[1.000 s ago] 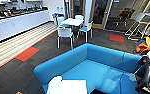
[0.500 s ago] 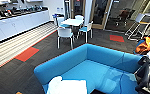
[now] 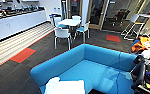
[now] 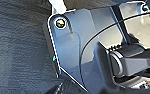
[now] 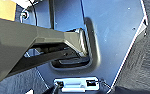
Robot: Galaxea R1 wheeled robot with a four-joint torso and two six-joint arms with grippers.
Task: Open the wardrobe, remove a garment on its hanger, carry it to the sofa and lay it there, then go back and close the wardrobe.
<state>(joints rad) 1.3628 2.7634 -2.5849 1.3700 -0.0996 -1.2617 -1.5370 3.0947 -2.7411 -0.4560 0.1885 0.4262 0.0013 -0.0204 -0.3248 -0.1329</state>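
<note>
Bright blue sofa (image 3: 91, 67) across lower centre of head view, low curved back, wide seat. White garment (image 3: 64, 86) of thin fabric lying flat on seat at bottom edge, left of centre. Hanger not made out. White table (image 3: 69, 22) with white chairs (image 3: 62, 33) beyond, upper centre. Orange cloth (image 3: 144, 43) at right edge. End effector state on either arm: cannot tell from wrist views.

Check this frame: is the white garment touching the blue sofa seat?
Touching. In the head view the white garment lies flat on the blue sofa seat at its near end, with no gap under it.
</note>
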